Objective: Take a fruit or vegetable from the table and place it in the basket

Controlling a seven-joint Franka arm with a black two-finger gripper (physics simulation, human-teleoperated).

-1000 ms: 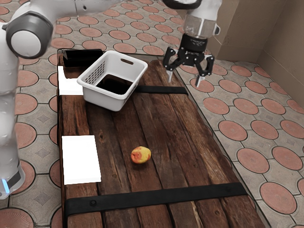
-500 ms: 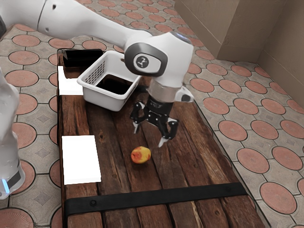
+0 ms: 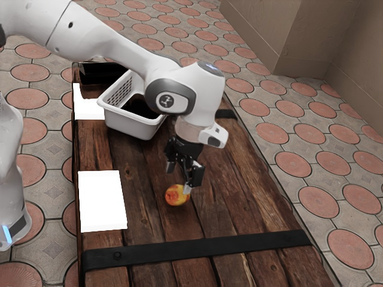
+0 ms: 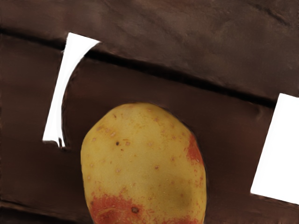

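Note:
A yellow, red-patched potato-like vegetable lies on the wooden table, and its rounded yellow top with red areas appears large in the wrist view. My gripper is low over it, fingers apart and pointing down. One fingertip overlaps the vegetable's edge on the exterior view's right; the other stands a little behind it. Whether either touches it, I cannot tell. The white basket stands behind, on the exterior view's left, with a dark interior. My arm covers part of its rim.
A flat white rectangle lies on the table to the exterior view's left of the vegetable. Black straps cross the boards, one in front. Beside the basket are another white patch and a dark item at the table's far end.
From the table's far edge my gripper has come across and down to the vegetable, and the hand has turned. Vegetable and basket have stayed where they were.

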